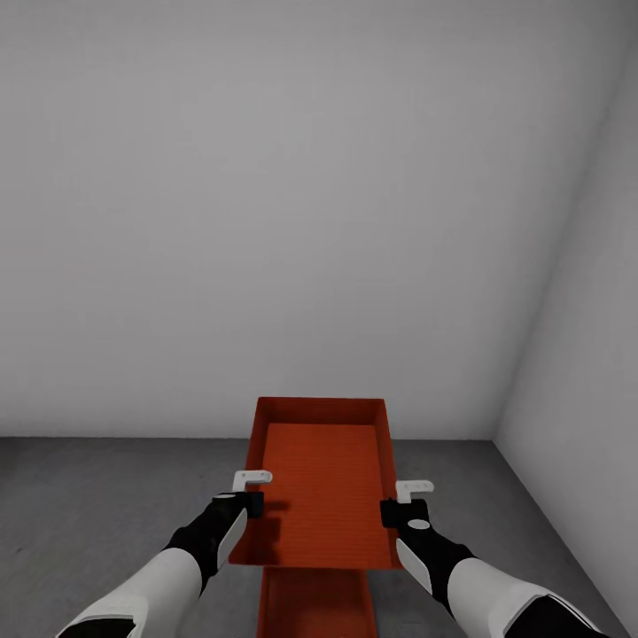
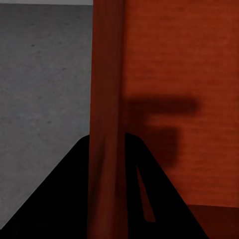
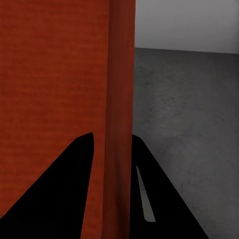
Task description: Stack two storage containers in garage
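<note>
Garage floor [image 1: 106, 496], carried container [image 1: 323, 478] mid-room

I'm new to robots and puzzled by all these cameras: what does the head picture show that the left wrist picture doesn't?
Head view alone: both arms, the right tool, the held container's whole shape, and a second container lower down.

Left wrist view alone: a close look at the left tool with one container wall between its fingers.

Both: the orange-red container, the left tool, the grey floor, grey wall.

The upper bin [image 1: 323, 478] looks like matt orange-red plastic with a finely ribbed bottom. The floor [image 1: 106, 496] is rough, mottled grey concrete. The walls [image 1: 266, 195] are smooth, matt, pale grey.
</note>
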You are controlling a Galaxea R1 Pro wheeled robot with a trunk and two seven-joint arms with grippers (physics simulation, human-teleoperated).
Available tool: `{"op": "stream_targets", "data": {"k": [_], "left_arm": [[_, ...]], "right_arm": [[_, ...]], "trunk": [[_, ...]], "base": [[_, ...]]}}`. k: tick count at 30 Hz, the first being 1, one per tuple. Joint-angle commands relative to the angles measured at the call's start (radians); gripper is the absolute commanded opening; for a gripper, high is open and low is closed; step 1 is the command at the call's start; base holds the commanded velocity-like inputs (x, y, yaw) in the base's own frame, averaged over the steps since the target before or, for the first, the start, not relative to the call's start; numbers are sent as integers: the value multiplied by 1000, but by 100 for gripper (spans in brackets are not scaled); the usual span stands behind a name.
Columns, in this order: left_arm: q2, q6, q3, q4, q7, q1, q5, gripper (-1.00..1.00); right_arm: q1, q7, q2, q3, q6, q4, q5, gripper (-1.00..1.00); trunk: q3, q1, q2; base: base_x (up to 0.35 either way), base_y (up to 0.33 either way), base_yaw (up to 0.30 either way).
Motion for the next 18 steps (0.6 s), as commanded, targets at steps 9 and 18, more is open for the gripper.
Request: {"op": "stream_targets", "data": {"k": [9,18], "left_arm": [[1,8,21,-55,2,-1,-18,-100],[1,8,22,-55,2,-1,-18,-100]], "right_arm": [[-1,-3,-1,10,-2,10,-15,-100],[-1,-2,-1,10,-4,11,-15,-100]], "trunk": [[-2,0,-2],[-2,0,-2]], "base": [[0,0,0],[0,0,0]]}}
